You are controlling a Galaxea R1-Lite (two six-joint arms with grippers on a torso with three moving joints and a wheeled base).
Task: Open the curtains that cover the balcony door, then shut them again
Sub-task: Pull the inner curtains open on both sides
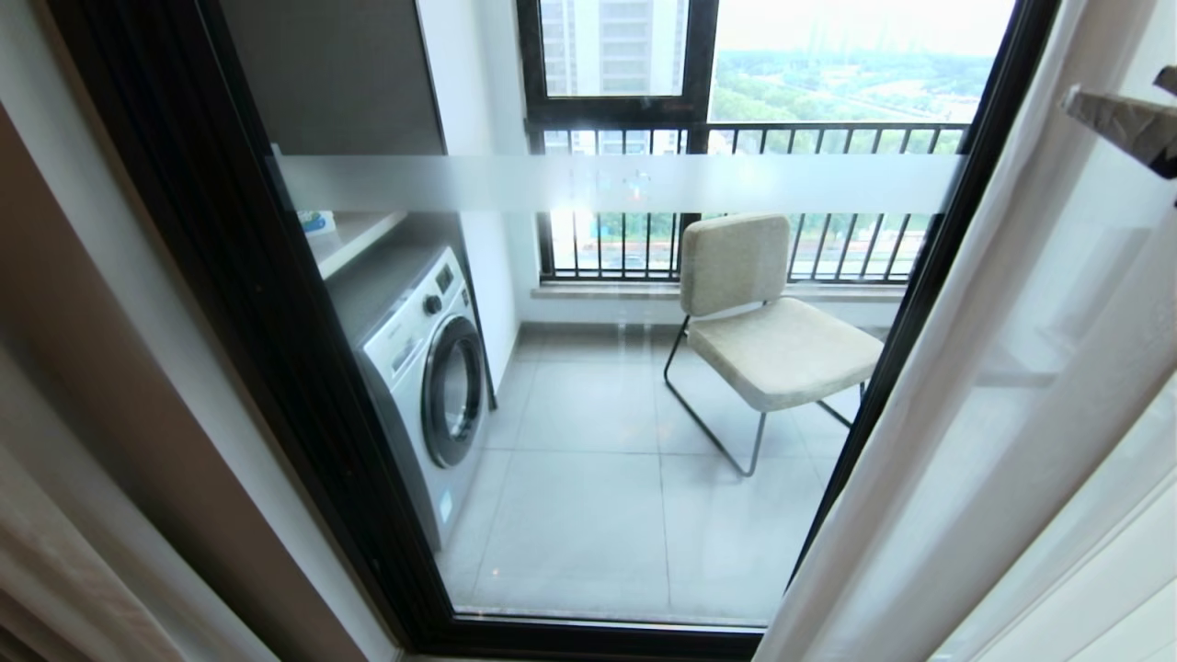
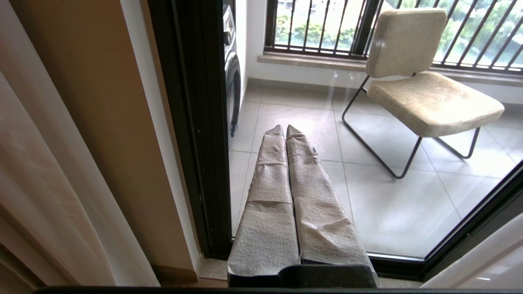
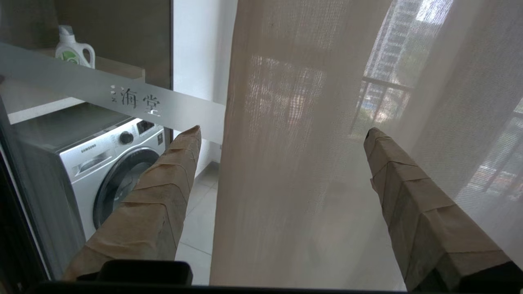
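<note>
Tall black-framed glass balcony door (image 1: 276, 303) with frosted white band is standing uncovered across the centre. Thin white see-through sheer curtains (image 1: 975, 386) are hanging bunched at the right edge; heavy cream-beige drape (image 1: 55, 552) at the left. Right pincer (image 3: 282, 134) is reaching toward the sheer's edge, paper-wrapped fingers (image 3: 408, 192) spread wide apart, nothing gripped. Left pincer (image 2: 284, 130) is pointing low at the glass, fingers pressed together.

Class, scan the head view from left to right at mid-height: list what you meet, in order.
Beige curtain → black door frame → washing machine → chair → white sheer curtain.
</note>
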